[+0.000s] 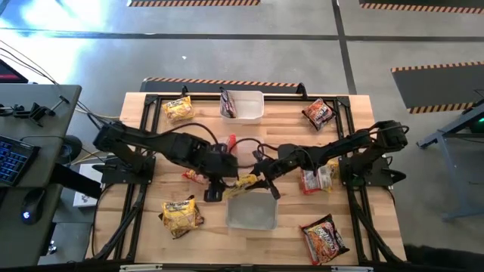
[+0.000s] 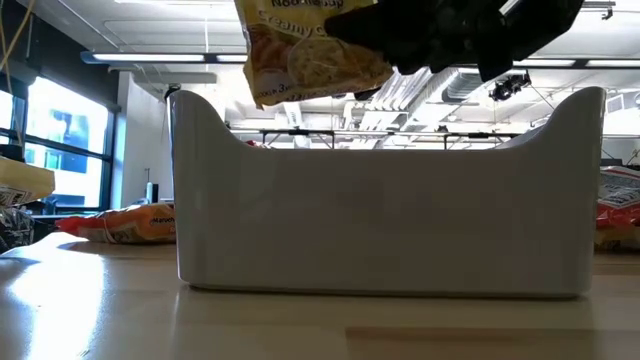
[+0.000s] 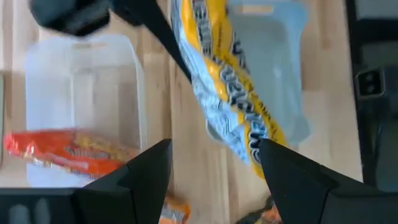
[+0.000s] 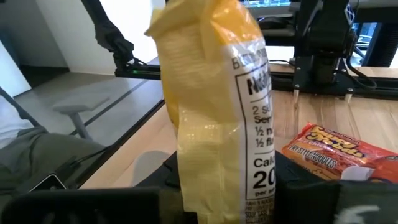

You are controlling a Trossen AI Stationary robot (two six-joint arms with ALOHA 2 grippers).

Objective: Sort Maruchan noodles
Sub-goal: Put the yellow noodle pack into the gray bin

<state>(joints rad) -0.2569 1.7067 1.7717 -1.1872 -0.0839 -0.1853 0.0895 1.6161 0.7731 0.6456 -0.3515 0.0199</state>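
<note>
Yellow packet point(image 1: 247, 180) hangs at desk centre above the near tub's point(image 1: 252, 212) twelve-o'clock rim, pinched in the right gripper point(image 1: 259, 180). Left gripper point(image 1: 214, 193), fingers part open and empty, moves at its nine o'clock. Only the left wrist view shows an orange packet point(image 3: 68, 151) inside the far tub point(image 3: 84, 106).

Yellow packet point(image 2: 310, 55) in dark claw point(image 2: 400, 40) above grey tub point(image 2: 390, 220) (centre).

The yellow noodle packet point(image 4: 211, 112) is glossy, crinkled plastic; the near tub point(image 2: 390, 220) is smooth, opaque plastic; the tabletop point(image 1: 151, 234) is pale, matt wood planks.
</note>
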